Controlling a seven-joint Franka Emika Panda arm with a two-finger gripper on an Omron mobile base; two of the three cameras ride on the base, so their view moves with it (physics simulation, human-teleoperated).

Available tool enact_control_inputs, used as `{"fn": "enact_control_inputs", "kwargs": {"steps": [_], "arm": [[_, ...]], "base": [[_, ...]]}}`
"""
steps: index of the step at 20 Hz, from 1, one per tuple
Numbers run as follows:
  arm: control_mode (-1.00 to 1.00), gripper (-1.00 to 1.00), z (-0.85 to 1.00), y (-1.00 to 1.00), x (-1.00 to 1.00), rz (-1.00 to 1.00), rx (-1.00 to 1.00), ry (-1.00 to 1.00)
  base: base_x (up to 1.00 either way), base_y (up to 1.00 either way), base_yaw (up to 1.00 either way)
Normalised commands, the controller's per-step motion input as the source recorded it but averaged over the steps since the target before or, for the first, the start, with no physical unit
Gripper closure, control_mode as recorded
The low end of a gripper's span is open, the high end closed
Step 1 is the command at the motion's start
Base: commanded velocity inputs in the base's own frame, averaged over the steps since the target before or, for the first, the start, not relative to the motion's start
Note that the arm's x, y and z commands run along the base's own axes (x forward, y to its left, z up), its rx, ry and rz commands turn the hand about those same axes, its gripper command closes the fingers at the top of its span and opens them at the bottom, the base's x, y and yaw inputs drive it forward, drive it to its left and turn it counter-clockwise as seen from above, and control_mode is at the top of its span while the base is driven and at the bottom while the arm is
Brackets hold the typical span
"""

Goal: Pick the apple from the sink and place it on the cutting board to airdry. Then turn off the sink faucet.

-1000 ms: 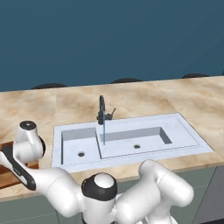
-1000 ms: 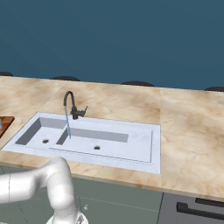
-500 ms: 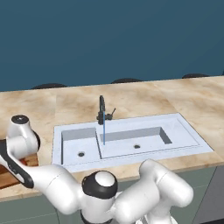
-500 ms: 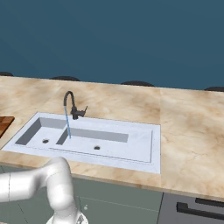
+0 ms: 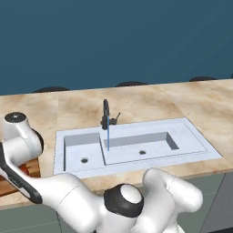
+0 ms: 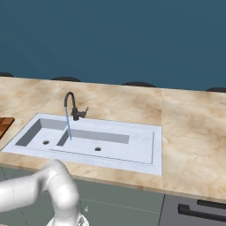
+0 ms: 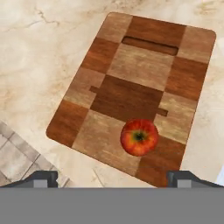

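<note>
Hand view shows the apple (image 7: 139,137) sitting on the cutting board (image 7: 131,87), which lies on the tabletop (image 7: 39,52). The end effector (image 7: 113,177) hangs above it, spread wide and holding nothing. Water runs from the sink faucet (image 5: 106,115) into the sink (image 5: 182,136).

The left base view looks forward and down from behind the arm's left side, taking in the sink (image 5: 132,145), the sink faucet (image 5: 106,116) and the marble counter (image 5: 200,102) against a dark blue wall. The right base view faces the same sink (image 6: 88,139) and faucet (image 6: 70,106) from the right, so both share basin, faucet and counter. The hand view looks steeply down from close above the cutting board (image 7: 131,87), where the apple (image 7: 139,137) lies.
</note>
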Motion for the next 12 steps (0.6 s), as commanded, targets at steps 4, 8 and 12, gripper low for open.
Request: {"fn": "enact_control_inputs", "kwargs": {"steps": [4, 8, 12], "arm": [[-1.00, -1.00, 0.51, -0.76, -0.92, 0.00, -0.07, -0.17], [-1.00, -1.00, 0.50, -0.85, -0.83, 0.00, -0.05, -0.17], [-1.00, -1.00, 0.49, -0.87, -0.67, 0.00, -0.03, -0.14]], "base": [[0.00, 0.00, 0.00], [0.00, 0.00, 0.00], [0.00, 0.00, 0.00]]}}
